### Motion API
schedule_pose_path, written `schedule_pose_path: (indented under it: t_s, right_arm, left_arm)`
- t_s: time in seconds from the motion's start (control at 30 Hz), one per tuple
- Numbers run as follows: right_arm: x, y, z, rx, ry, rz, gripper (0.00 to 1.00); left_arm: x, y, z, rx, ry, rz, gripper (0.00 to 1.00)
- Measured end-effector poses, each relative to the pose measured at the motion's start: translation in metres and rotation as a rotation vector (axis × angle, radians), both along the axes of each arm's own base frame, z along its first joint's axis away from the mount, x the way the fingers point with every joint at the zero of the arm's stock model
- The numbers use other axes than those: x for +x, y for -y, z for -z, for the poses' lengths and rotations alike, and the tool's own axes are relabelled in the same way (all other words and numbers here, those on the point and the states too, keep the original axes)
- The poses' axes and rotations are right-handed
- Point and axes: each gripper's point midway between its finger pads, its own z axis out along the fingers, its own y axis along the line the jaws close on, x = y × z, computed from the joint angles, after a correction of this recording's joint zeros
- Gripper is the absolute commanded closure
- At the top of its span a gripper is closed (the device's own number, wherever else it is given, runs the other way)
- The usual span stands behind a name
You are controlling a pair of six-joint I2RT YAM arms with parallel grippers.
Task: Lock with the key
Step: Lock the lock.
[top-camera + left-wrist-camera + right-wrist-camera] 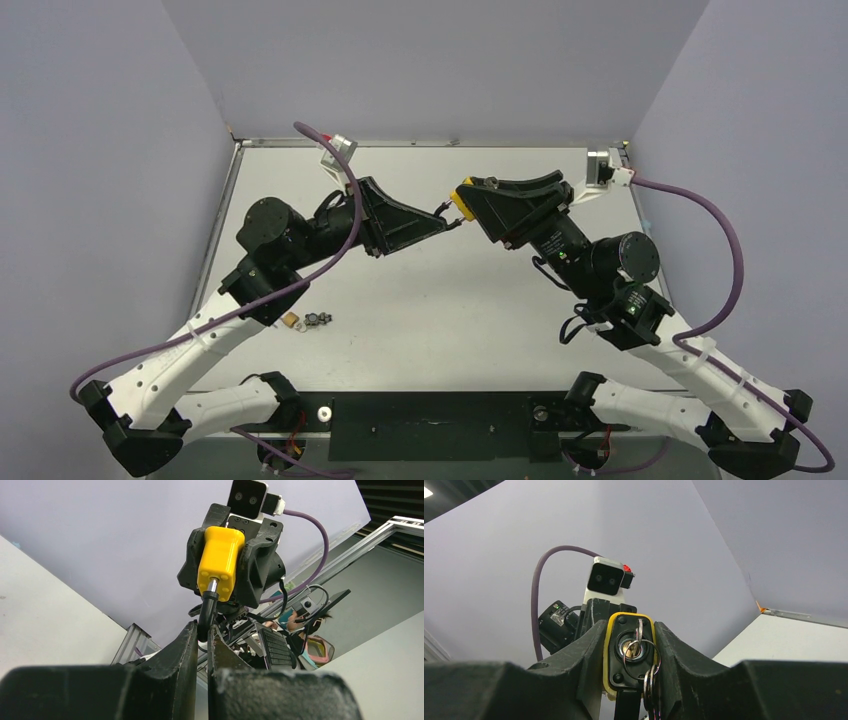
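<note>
Right gripper (631,646) clamped on padlock (220,562); left gripper (202,631) pinches its shackle (206,612). Key (639,631) sits in the padlock. Next, likely: seat shackle, turn key.

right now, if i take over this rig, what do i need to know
Grip: the left claw is shut on the black shackle. The right claw is shut on the sides of the yellow padlock.
Where: the lock is held in the air between both arms. The key sits in the keyway, its ring hanging below. Small loose bits lie on the table by the left arm, too small to name.
Done: lock gripped at both ends, key inserted.
Left: probably seat the shackle and turn the key. Whether it is already locked cannot be told.
</note>
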Motion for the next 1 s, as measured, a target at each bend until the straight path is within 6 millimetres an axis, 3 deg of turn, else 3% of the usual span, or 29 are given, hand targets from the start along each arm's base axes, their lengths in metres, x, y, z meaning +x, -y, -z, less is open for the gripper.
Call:
schedule_pose_path:
  t_s: [0.53,1.0]
  right_arm:
    - [-0.011,-0.020,-0.006,0.064,-0.022,-0.020,1.00]
    - [-0.007,-0.017,-0.004,0.067,-0.042,0.087,1.00]
  left_arm:
    - [-0.006,-0.011,-0.009,0.010,0.051,-0.032,1.00]
    - [-0.003,-0.007,-0.011,0.019,-0.009,-0.021,1.00]
